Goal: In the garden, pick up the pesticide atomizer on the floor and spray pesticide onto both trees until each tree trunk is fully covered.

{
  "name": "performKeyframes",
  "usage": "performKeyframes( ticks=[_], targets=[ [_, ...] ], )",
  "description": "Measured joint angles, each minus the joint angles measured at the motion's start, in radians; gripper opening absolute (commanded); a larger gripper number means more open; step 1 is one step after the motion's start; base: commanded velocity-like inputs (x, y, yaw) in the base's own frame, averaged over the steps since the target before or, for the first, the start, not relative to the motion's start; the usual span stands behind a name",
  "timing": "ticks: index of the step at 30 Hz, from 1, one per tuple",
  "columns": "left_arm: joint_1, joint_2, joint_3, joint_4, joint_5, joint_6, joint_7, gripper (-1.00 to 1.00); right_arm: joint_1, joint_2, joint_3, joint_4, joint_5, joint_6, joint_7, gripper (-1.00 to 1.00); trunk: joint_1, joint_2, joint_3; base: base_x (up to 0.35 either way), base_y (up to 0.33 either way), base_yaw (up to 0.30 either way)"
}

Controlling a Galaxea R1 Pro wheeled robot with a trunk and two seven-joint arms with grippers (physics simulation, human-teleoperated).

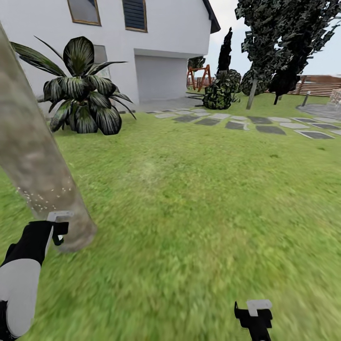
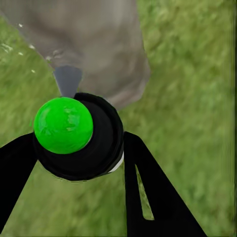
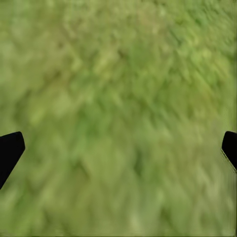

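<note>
- Where the lawn (image 1: 199,199) meets the near tree, the left gripper (image 1: 57,227) sits low at the left of the head view, right beside the foot of the trunk (image 1: 33,156).
- From the left wrist camera, the two black fingers (image 2: 148,187) are closed around the atomizer (image 2: 79,138), a round black body with a bright green cap on its top; a small grey nozzle pokes out from it toward the trunk (image 2: 94,44).
- White specks of pesticide (image 1: 45,196) dot the lower part of the trunk in the head view, a band just above the gripper; a few more specks (image 2: 19,47) show on the bark and grass from the wrist camera.
- That trunk is thick, mottled beige-grey and leans across the left edge of the head view, its base planted in the grass just beside the gripper.
- At the bottom right of the head view, the right gripper (image 1: 255,317) hangs over bare grass, well apart from the trunk.
- Its fingers (image 3: 10,153) stand wide apart at the two edges of the right wrist camera, with nothing between them but blurred grass (image 3: 118,108).
- Farther back, a second tree (image 1: 253,90) with a pale straight trunk and a dark crown stands near the brown slatted fence (image 1: 322,87).
- Grey stepping stones (image 1: 237,124) cross the lawn in front of it.
- A broad-leaved striped plant (image 1: 83,90) grows beside the white house (image 1: 156,47), behind the near trunk.
</note>
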Motion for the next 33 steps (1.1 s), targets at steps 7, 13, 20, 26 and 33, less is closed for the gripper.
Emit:
performKeyframes(
  ticks=[7, 13, 20, 26, 33],
  targets=[
    [0.0, 0.001, 0.0, -0.008, 0.0, 0.001, 0.001, -1.0, 0.0, 0.0, 0.0, 0.001, 0.001, 0.0, 0.001, 1.0, 0.0, 0.0, 0.0, 0.223, -0.209, 0.148],
    [0.0, 0.003, 0.0, -0.014, 0.0, 0.002, 0.001, -1.0, 0.0, 0.0, 0.001, 0.002, 0.001, 0.0, 0.001, 1.0, 0.0, 0.0, 0.0, 0.229, -0.202, 0.275],
    [0.061, 0.021, 0.04, -0.024, -0.008, -0.002, 0.012, -1.0, 0.0, 0.0, 0.001, 0.002, 0.001, 0.0, 0.001, 1.0, 0.0, 0.0, 0.0, 0.235, -0.192, 0.277],
    [0.102, 0.031, 0.043, -0.024, -0.001, -0.003, 0.015, -1.0, 0.0, 0.0, 0.001, 0.002, 0.001, 0.0, 0.001, 1.0, 0.0, 0.0, 0.0, 0.195, -0.134, 0.203],
    [0.107, 0.021, 0.042, -0.013, 0.001, -0.016, 0.014, -1.0, 0.0, 0.0, 0.0, 0.0, 0.001, 0.0, 0.001, 1.0, 0.0, 0.0, 0.0, 0.006, -0.003, 0.007]
  ],
)
